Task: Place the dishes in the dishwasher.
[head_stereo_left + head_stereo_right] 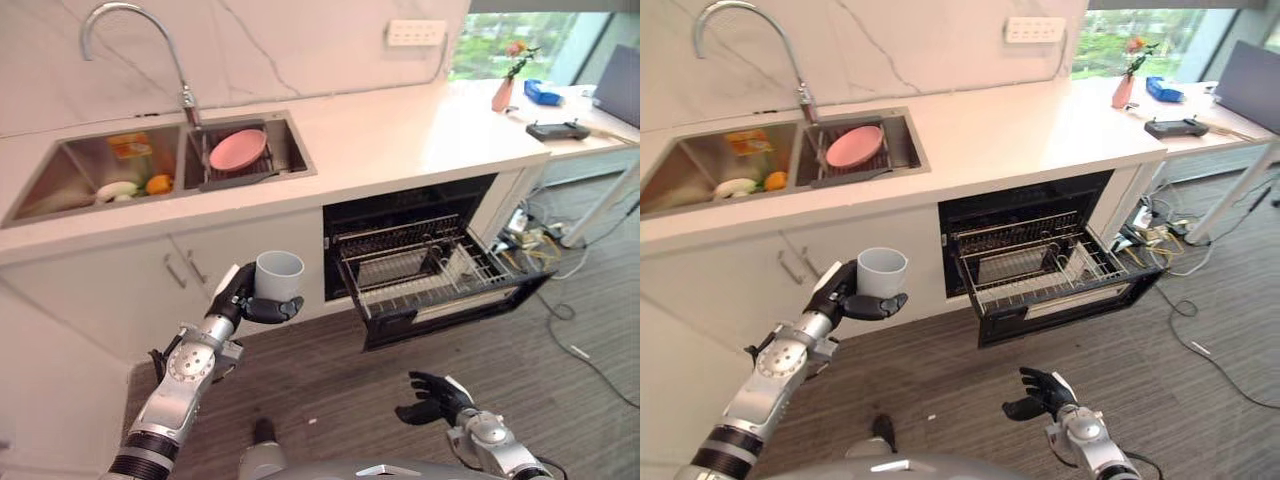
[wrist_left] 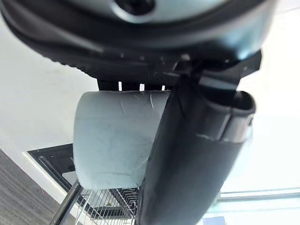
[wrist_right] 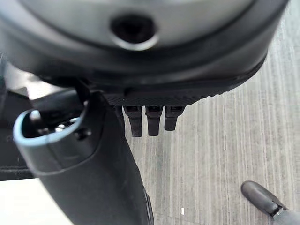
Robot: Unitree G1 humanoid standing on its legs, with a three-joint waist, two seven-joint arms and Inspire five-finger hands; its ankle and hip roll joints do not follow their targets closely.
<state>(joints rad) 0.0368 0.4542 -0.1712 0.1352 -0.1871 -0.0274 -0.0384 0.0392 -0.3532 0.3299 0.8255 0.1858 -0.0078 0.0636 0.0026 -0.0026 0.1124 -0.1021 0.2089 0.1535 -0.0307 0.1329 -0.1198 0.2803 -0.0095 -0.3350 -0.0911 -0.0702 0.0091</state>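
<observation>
My left hand is shut on a pale grey cup, held upright in front of the white cabinet doors, left of the dishwasher. Its thumb crosses the cup's side in the left wrist view. The dishwasher stands open under the counter with its wire rack pulled out; no dishes sit in the rack. A pink plate lies in the right basin of the sink. My right hand hangs low over the wood floor, fingers relaxed and holding nothing.
The left basin holds a pale vegetable, an orange fruit and a packet. A tall tap rises behind the sink. A vase and a black controller sit on the counter at right. Cables lie on the floor right of the dishwasher.
</observation>
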